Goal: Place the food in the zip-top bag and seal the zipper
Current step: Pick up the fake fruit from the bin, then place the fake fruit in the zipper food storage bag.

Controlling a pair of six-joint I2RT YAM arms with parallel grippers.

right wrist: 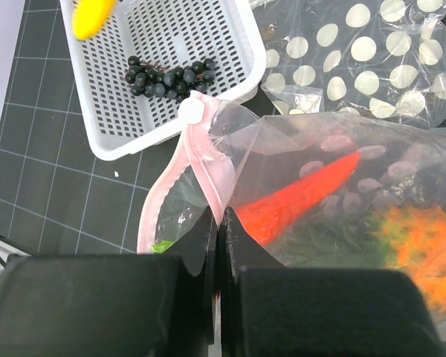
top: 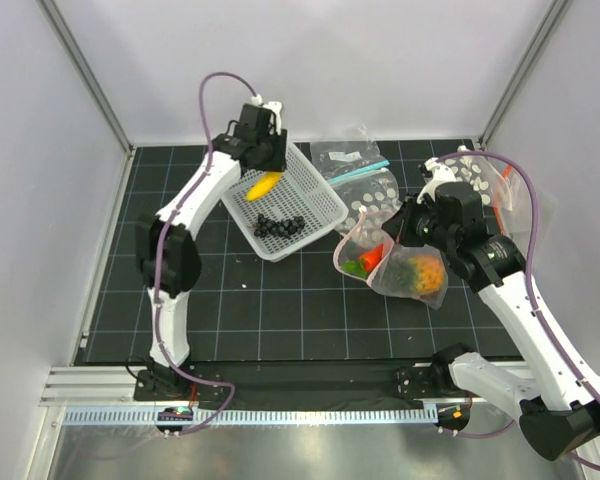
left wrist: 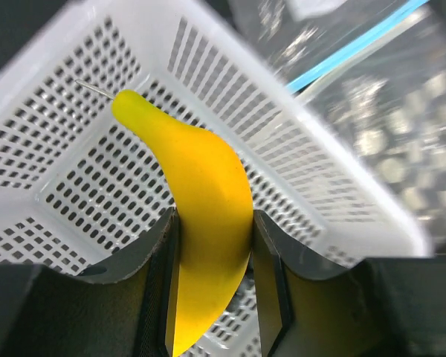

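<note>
My left gripper [top: 264,172] is shut on the yellow banana [left wrist: 201,216], holding it above the white basket [top: 315,215]; the banana also shows in the top view [top: 263,184]. The dark grape cluster [top: 279,226] lies in the basket, seen too in the right wrist view [right wrist: 167,76]. My right gripper [right wrist: 219,223] is shut on the pink zipper strip [right wrist: 208,160] of the dotted zip-top bag [top: 405,265], holding its mouth open. Inside the bag lie the red pepper [right wrist: 297,197] and the orange pineapple [top: 420,272].
A clear bag with a teal strip [top: 355,160] and a white-dotted bag with an orange strip [top: 485,180] lie at the back right on the black gridded mat [top: 230,300]. Grey walls and metal posts close in the work area.
</note>
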